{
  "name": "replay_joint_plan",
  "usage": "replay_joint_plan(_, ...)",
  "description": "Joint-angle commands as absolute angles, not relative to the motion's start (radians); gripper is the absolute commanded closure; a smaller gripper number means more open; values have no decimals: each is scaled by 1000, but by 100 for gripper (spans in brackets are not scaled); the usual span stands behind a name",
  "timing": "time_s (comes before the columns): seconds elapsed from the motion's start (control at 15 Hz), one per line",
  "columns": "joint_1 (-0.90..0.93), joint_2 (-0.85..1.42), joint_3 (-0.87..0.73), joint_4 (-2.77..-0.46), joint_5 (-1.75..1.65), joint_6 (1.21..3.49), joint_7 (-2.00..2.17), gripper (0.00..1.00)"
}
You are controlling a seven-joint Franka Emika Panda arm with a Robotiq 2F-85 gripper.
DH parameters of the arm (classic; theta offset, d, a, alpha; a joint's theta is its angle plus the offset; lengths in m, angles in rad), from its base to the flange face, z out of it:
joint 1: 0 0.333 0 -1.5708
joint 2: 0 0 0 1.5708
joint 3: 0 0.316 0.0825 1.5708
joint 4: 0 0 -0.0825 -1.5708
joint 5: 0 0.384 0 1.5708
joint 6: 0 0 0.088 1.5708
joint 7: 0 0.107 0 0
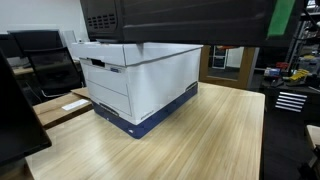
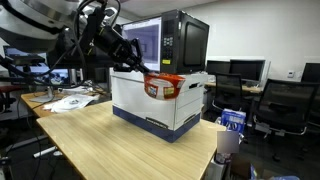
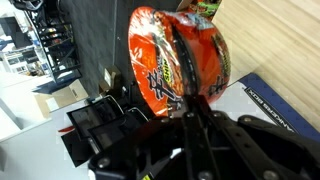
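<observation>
In an exterior view loose papers point(image 2: 70, 100) lie toward 9 o'clock on the table point(image 2: 105, 145); from 10 o'clock the dark arm point(image 2: 105, 40) reaches across to the hand point(image 2: 148, 76), which is clamped on an orange-red bowl; the bowl hangs at the upper rim of the white box point(image 2: 160, 108), at 12 o'clock of its near wall; whether it touches the rim, I cannot tell; a black microwave sits on top of the box at 1 o'clock, and office chairs point(image 2: 285, 100) stand well apart at 3 o'clock.

In the wrist view the hand point(image 3: 195, 108) comes up from 6 o'clock; its dark fingers point(image 3: 205, 95) grip the lower edge of the bowl point(image 3: 180, 55), which fills the middle of the view, tilted toward 1 o'clock.

In an exterior view a black chair point(image 1: 45, 60) sits at 9 o'clock; the box point(image 1: 140, 85), white with a blue base, rests on the pale wooden table point(image 1: 205, 140); the hand is not seen here.
</observation>
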State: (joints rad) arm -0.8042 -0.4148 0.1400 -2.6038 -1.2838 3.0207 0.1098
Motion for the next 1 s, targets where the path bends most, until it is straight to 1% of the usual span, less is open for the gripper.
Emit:
replay_joint_plan(0.0,-860,-375,174,-2571,-1410,3048,219,96)
replay_joint_plan(0.93,-839,-266,176,-2514,-1769,3026,556,96)
